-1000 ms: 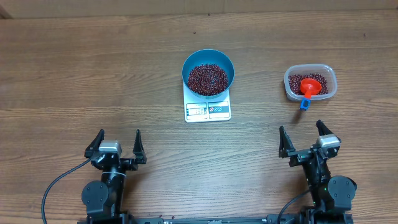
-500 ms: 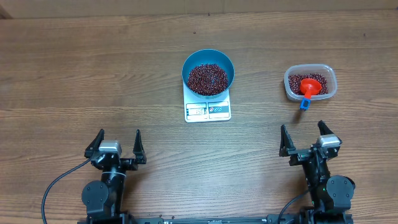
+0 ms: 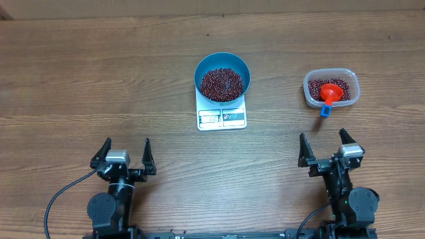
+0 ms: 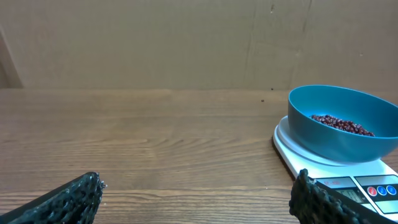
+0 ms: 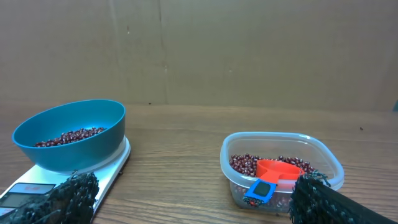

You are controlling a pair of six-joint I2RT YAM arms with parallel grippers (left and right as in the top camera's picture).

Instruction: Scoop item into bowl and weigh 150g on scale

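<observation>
step: scooping looks done; judged to be at the reading check
beans [image 3: 222, 82]: heaped in the bowl [image 3: 199, 73], which sits on the scale [image 3: 222, 118], mid-counter [image 3: 80, 79]
tub [image 3: 352, 83]: 3 o'clock of bowl; scoop [image 3: 329, 93] lying inside
left end effector [image 3: 126, 143]: 7 o'clock, fingers wide apart, empty
right end effector [image 3: 321, 136]: 5 o'clock, wide apart, empty
display [image 3: 210, 119]: unreadable
next: if under target, right arm takes the scoop handle

We hold our left hand [image 3: 126, 145] and right hand [image 3: 321, 138] low and well apart, both empty, fingers spread wide, pointing forward.
</observation>
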